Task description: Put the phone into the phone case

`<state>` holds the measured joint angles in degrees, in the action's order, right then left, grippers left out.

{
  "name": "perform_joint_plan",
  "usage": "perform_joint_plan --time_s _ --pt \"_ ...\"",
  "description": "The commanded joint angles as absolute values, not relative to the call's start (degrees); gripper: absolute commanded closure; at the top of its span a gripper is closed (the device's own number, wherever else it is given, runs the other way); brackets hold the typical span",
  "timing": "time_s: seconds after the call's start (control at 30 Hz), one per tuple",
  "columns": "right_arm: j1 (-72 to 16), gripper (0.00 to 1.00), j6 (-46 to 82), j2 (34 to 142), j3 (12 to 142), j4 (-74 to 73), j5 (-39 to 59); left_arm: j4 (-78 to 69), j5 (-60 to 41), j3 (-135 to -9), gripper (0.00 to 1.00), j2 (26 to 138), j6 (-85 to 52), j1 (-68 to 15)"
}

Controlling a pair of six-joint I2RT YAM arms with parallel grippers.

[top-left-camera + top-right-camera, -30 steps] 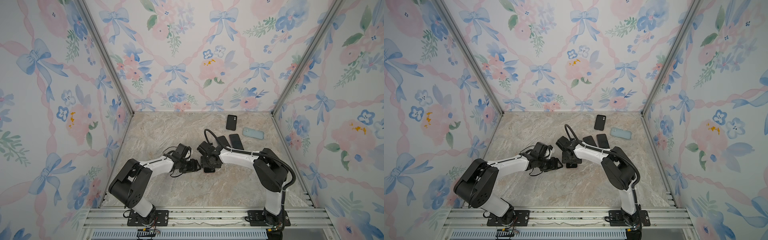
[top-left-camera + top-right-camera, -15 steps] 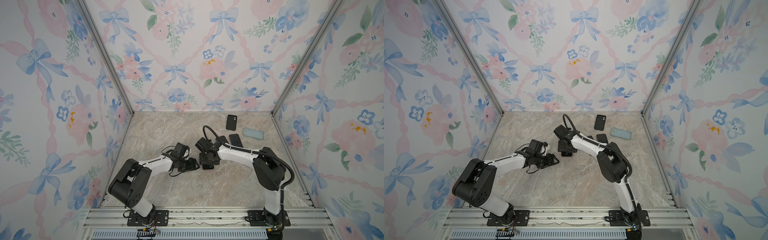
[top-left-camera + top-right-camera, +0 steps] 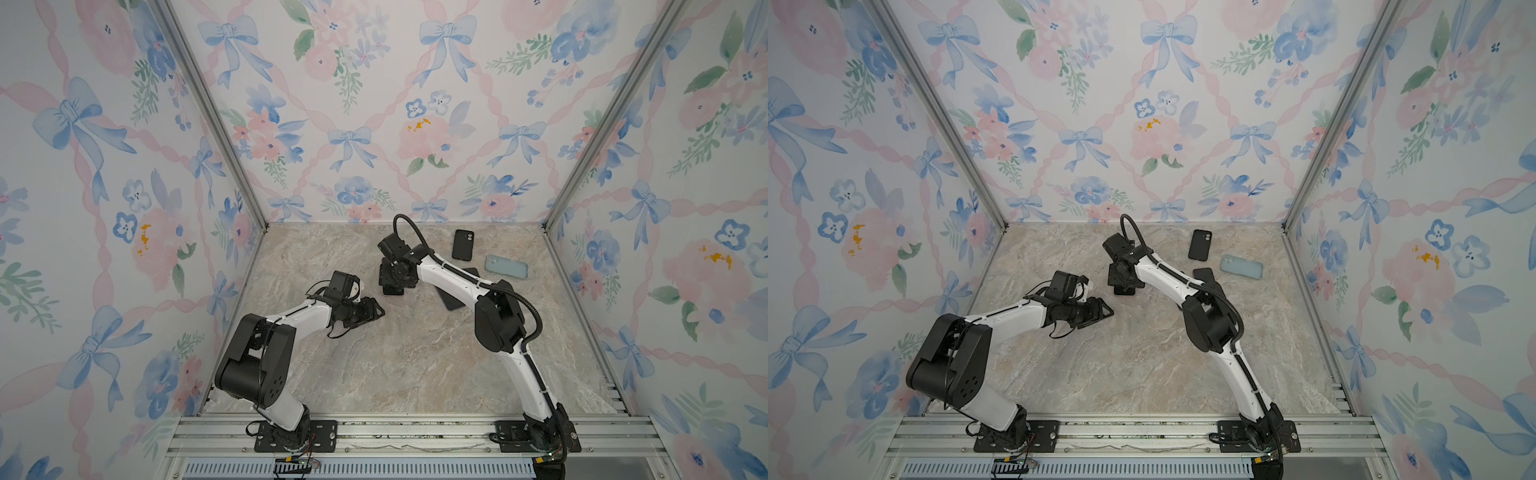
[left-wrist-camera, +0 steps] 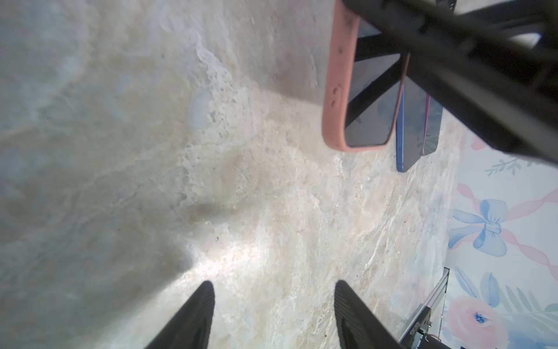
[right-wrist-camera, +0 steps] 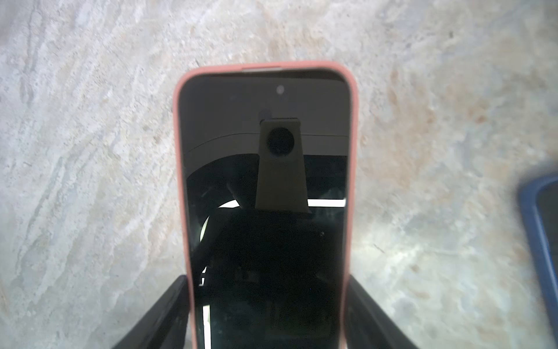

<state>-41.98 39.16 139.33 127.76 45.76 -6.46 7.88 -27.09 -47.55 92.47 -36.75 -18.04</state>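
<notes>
The phone [image 5: 265, 181], dark screen up, sits inside a pink phone case [image 5: 178, 181]. My right gripper [image 5: 267, 281] is shut on the case's two long sides, near one end. In both top views that gripper [image 3: 392, 282] points down at the marble floor, and only the case's end [image 3: 392, 292] shows beneath it. The left wrist view shows the pink case [image 4: 333, 90] lifted above the floor. My left gripper [image 4: 273, 284] is open and empty. It hovers low over bare marble, to the front left of the right gripper [image 3: 1124, 284] and apart from it.
A black case [image 3: 463, 245] and a pale blue case [image 3: 507, 266] lie at the back right. Two dark phones [image 3: 451, 301] lie partly under the right arm; one has a blue edge [image 4: 400, 142]. Papered walls close in the floor [image 3: 415, 365].
My right gripper has carried the cased phone toward the back wall. The left gripper has drawn back to the left, so the two grippers now stand apart.
</notes>
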Motion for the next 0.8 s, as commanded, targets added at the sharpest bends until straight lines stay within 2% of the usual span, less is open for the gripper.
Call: perform_joint_plan --time_s 0.0,0.13,0.43,0.77 --pt "-41.2 0.42 37.4 144.9 139.2 51.1 -4.9 9.7 -30.7 -49.9 0.36 95.0 -35.7 -16.2" --pt "-40.7 0.43 38.3 149.5 146.2 49.7 -3.3 10.7 -31.9 -53.0 0.36 96.8 -35.4 -14.6" --pt "-39.4 0.43 41.6 151.8 145.1 40.5 -0.6 13.1 -32.9 -55.8 0.37 98.9 -34.5 -14.2" --pt "-39.3 0.41 40.8 153.3 145.0 39.6 0.0 13.1 -32.5 -54.8 0.37 98.2 -34.4 -14.2"
